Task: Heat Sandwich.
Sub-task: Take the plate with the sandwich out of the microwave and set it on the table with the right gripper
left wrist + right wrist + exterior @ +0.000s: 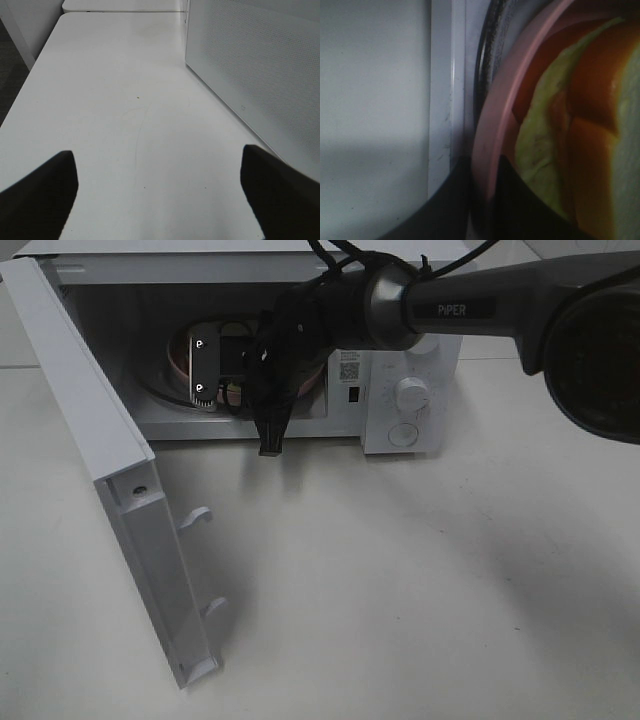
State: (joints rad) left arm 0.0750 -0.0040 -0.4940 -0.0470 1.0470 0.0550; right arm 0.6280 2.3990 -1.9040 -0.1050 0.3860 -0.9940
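Inside the open microwave (410, 390), the sandwich (580, 140) lies on the pink plate (492, 115), just past the right gripper (482, 200), whose fingers pinch the plate's rim. Only the right wrist view shows this grip; in the high view the arm hides it. Beside the microwave, the left gripper (160, 185) hangs with its fingers spread over the table (125, 100).

1. Microwave (400, 370): white, standing at the back of the bench (400, 590), cavity open.
2. Door (110, 470): swung wide open on the left of the exterior view, with two latch hooks (197, 517) projecting from its inner edge.
3. Control panel: two round knobs, upper (411, 395) above lower (402, 434), with a QR-code label (349, 370) just beside them.
4. Pink plate (492, 120): round, lying inside the cavity on the glass turntable (487, 45) (only part of the rim shows).
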